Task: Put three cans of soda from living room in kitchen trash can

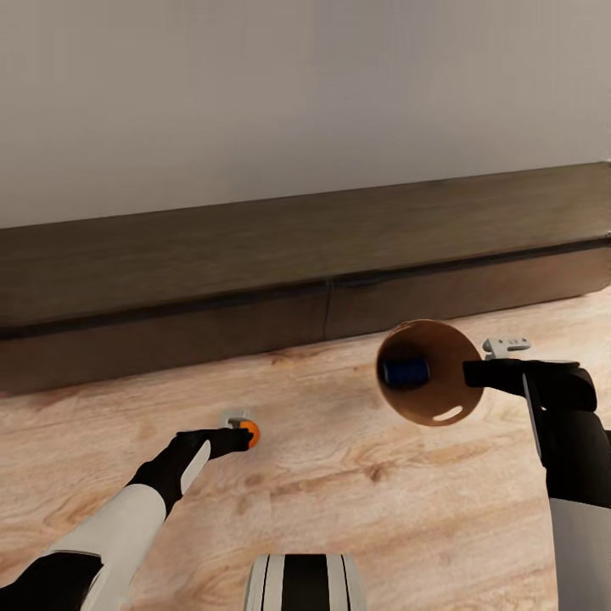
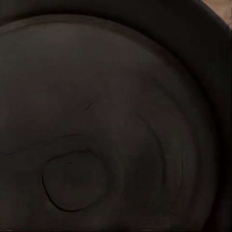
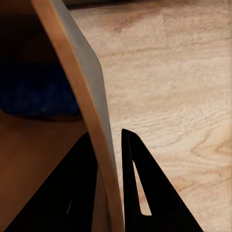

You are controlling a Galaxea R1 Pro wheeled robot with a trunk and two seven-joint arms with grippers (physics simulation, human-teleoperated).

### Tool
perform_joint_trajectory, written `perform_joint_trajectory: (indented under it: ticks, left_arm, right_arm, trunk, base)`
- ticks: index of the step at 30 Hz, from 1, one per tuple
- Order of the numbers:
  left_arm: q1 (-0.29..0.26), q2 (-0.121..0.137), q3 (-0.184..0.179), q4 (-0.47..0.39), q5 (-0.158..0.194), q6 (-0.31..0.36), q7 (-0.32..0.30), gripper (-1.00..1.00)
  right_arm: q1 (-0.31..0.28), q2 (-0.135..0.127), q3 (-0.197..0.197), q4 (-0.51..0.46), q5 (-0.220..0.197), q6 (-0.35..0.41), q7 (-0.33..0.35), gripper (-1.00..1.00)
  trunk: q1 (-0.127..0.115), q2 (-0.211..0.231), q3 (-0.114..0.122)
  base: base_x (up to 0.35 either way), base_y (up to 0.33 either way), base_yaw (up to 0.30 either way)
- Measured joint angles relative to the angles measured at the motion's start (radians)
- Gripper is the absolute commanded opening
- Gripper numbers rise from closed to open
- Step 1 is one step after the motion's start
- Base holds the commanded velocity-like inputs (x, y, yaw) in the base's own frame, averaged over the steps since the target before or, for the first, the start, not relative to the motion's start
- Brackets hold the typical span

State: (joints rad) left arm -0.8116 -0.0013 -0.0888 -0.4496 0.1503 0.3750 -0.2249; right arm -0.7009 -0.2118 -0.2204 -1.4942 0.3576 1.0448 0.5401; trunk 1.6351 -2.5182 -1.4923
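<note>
My left gripper (image 1: pixel 244 435) is shut on an orange soda can (image 1: pixel 252 434) and holds it low over the light wood floor. The can's dark metal top (image 2: pixel 96 121) sits close up in the left wrist view. My right gripper (image 1: pixel 468 372) is shut on the rim of the trash can (image 1: pixel 424 409), which is lifted and tilted so its tan-brown inside faces me. The mottled blue can (image 1: pixel 406 371) lies inside it. In the right wrist view the bin's wall (image 3: pixel 84 82) runs between my fingers (image 3: pixel 150 193), with the blue can (image 3: pixel 38 92) behind it. The other orange can is out of view.
A long dark low bench (image 1: pixel 255 246) runs along the pale wall ahead. Light wood floor (image 1: pixel 356 492) spreads between it and my base (image 1: pixel 305 582).
</note>
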Motion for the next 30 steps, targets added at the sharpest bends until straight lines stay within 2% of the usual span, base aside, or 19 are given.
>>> perform_joint_trajectory:
  ticks: [12, 14, 18, 20, 22, 23, 25, 28, 30]
  left_arm:
    - [0.000, 0.002, 0.000, -0.005, 0.001, 0.007, -0.008, -1.00]
    - [0.000, 0.002, -0.001, -0.011, 0.002, 0.008, -0.012, -1.00]
    - [0.000, 0.003, -0.002, -0.016, 0.003, 0.011, -0.016, -1.00]
    - [0.000, 0.005, -0.004, -0.030, 0.004, 0.015, -0.022, -1.00]
    - [0.002, 0.007, -0.016, -0.073, 0.005, 0.042, -0.046, -1.00]
    - [0.005, 0.008, -0.024, -0.135, 0.009, 0.082, -0.068, -1.00]
    - [0.006, 0.009, -0.028, -0.196, 0.007, 0.114, -0.078, -1.00]
    - [0.028, 0.011, -0.033, -0.387, 0.010, 0.231, -0.092, -1.00]
    - [0.058, 0.011, -0.034, -0.479, 0.009, 0.290, -0.096, -1.00]
  right_arm:
    - [0.026, 0.003, 0.005, 0.012, 0.005, 0.000, 0.000, -1.00]
    - [0.037, 0.019, 0.004, 0.017, 0.021, -0.003, -0.001, -1.00]
    - [0.043, 0.035, 0.005, 0.018, -0.004, 0.002, 0.000, -1.00]
    - [0.046, 0.044, 0.005, 0.018, 0.007, 0.000, 0.000, -1.00]
    - [0.055, 0.052, 0.012, 0.021, 0.017, -0.001, 0.000, -1.00]
    - [0.059, 0.055, 0.023, 0.022, 0.021, -0.003, -0.001, -1.00]
    - [0.062, 0.057, 0.029, 0.022, 0.004, 0.001, 0.000, -1.00]
    - [0.068, 0.063, 0.036, 0.023, 0.009, 0.000, 0.000, -1.00]
    - [0.075, 0.065, 0.038, 0.027, 0.013, -0.001, 0.000, -1.00]
  trunk:
    - [-0.005, 0.003, 0.052]
    - [-0.006, 0.003, 0.060]
    - [-0.008, 0.004, 0.075]
    - [-0.009, 0.005, 0.083]
    - [-0.010, 0.005, 0.091]
    - [-0.010, 0.005, 0.095]
    - [-0.011, 0.006, 0.102]
    - [-0.013, 0.007, 0.114]
    - [-0.013, 0.007, 0.122]
  base:
    - [0.000, 0.000, 0.000]
    - [0.000, 0.000, 0.000]
    - [0.000, 0.000, 0.000]
    - [0.000, 0.000, 0.000]
    - [0.000, 0.000, 0.000]
    - [0.000, 0.000, 0.000]
    - [0.000, 0.000, 0.000]
    - [0.000, 0.000, 0.000]
    - [0.000, 0.000, 0.000]
